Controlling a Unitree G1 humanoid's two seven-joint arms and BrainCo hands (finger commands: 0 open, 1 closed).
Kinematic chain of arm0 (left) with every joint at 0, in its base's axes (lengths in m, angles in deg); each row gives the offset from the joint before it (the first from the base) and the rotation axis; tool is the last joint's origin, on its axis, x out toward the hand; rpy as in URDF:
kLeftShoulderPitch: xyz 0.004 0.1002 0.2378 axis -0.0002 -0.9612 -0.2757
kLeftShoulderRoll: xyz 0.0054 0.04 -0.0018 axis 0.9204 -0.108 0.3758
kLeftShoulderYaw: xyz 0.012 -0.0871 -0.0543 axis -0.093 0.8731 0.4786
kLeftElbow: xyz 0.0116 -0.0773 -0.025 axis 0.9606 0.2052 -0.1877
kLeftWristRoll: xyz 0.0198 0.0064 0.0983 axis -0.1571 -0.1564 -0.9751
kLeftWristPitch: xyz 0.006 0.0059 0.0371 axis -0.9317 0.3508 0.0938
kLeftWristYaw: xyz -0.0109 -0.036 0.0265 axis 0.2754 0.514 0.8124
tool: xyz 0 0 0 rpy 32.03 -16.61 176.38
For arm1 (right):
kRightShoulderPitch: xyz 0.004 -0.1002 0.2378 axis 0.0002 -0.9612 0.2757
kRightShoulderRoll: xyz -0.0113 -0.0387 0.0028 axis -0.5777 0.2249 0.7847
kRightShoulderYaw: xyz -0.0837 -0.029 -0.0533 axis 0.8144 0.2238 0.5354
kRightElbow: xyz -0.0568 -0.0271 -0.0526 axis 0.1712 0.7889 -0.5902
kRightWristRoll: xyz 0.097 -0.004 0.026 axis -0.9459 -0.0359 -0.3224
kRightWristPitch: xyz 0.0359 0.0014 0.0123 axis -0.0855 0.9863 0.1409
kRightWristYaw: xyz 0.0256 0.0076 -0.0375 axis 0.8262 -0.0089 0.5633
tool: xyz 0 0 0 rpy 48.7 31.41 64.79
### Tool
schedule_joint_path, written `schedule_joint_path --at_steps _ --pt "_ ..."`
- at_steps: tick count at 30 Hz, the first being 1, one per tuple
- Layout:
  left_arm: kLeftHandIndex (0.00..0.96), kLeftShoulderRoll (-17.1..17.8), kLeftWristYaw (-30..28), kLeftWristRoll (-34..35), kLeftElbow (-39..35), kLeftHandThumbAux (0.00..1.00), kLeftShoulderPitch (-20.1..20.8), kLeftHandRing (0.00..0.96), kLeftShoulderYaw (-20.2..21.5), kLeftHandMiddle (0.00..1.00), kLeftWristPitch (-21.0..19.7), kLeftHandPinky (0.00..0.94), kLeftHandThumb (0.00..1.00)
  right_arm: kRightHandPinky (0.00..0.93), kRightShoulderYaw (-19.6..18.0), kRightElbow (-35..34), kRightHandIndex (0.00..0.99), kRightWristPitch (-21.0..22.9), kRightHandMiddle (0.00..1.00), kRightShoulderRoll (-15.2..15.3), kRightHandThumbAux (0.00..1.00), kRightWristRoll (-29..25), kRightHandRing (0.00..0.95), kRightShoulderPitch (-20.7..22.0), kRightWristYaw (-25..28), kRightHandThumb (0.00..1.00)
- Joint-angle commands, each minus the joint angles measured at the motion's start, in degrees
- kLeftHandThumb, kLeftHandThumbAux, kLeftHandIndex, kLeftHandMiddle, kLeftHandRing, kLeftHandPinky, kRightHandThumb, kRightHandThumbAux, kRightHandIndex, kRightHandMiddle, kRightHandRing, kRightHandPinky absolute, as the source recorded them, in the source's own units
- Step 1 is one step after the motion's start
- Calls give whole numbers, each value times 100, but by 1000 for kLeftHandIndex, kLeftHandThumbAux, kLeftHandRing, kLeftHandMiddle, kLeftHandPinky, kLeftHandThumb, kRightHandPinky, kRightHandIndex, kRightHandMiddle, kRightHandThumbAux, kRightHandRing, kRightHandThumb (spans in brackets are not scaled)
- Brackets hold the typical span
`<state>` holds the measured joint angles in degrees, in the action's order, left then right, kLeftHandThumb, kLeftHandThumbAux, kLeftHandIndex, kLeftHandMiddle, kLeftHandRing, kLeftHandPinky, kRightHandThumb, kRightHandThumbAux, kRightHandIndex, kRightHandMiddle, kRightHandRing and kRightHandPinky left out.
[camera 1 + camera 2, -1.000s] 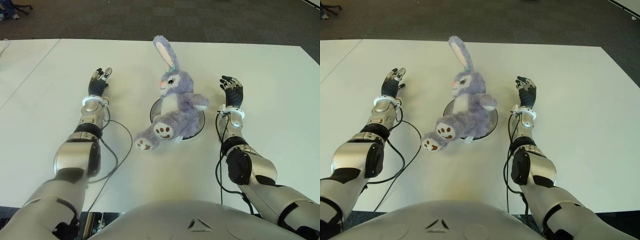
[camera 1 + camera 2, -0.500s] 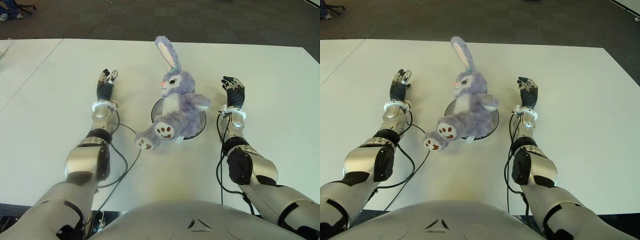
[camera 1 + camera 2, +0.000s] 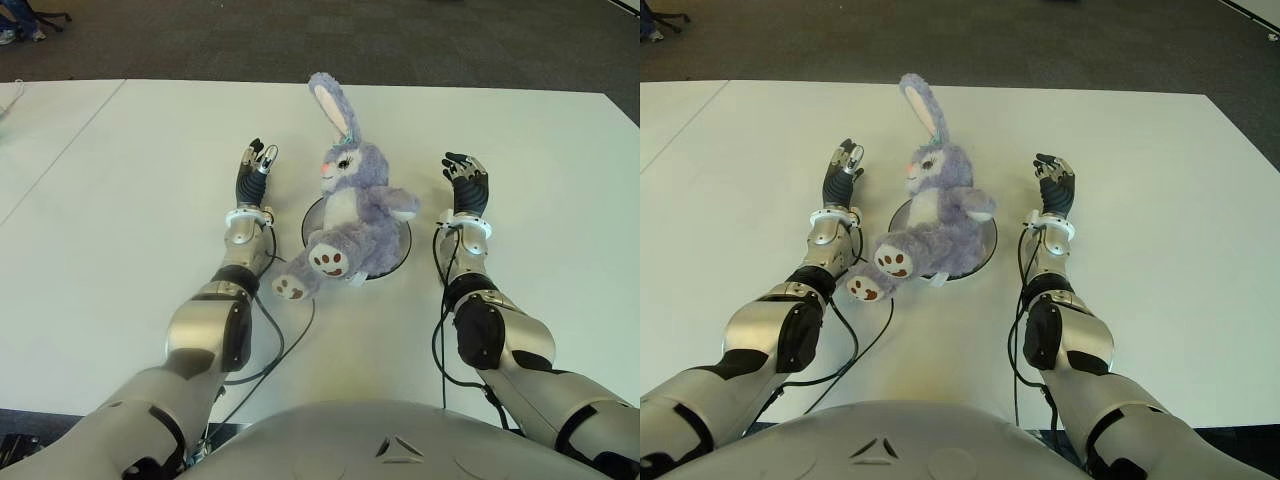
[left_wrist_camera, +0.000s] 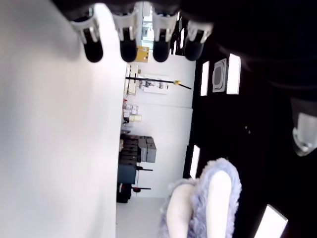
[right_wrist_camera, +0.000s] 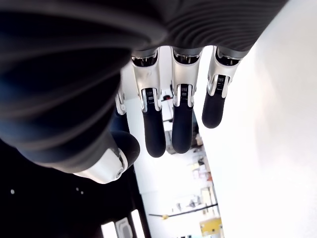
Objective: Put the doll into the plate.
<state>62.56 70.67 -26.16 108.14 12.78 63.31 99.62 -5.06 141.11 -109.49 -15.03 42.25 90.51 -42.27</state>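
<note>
White and bare, the table (image 3: 120, 200) fills most of both eye views, with dark carpet (image 3: 400, 40) beyond its far edge. Next in bulk are the robot's two silver arms, reaching forward on either side of the middle. Between them sits the doll (image 3: 352, 200), a purple plush rabbit with a white belly, one long ear standing up and its brown-padded feet stretched toward the robot; its body lies in the plate (image 3: 400, 258), a small round dish with a dark rim that shows only at the edges under the plush, while one foot hangs past the rim onto the table. The left hand (image 3: 252, 172) shows just beside the doll on its left, fingers straight, apart and holding nothing. The right hand (image 3: 466, 184) shows near the doll on its right, fingers loosely extended and likewise empty. Thin black cables (image 3: 270, 340) trail along both forearms.
</note>
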Motion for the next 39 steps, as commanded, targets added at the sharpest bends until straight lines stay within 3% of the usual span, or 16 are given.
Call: schedule_joint_path --at_steps 1,14,39 --pt "0 -242 -317 -64 597 412 -1294 0 163 0 -432 0 0 227 -105 804 400 763 318 -319 737 -175 288 -1271 -76 711" --pt "0 -324 -886 266 575 493 -1108 0 671 0 -589 0 0 215 -107 807 400 734 317 -319 737 -171 295 -1273 -56 710" --pt "0 -343 -966 138 577 522 -1129 0 816 0 -592 0 0 229 -81 803 400 706 307 -310 737 -142 282 -1279 -55 708"
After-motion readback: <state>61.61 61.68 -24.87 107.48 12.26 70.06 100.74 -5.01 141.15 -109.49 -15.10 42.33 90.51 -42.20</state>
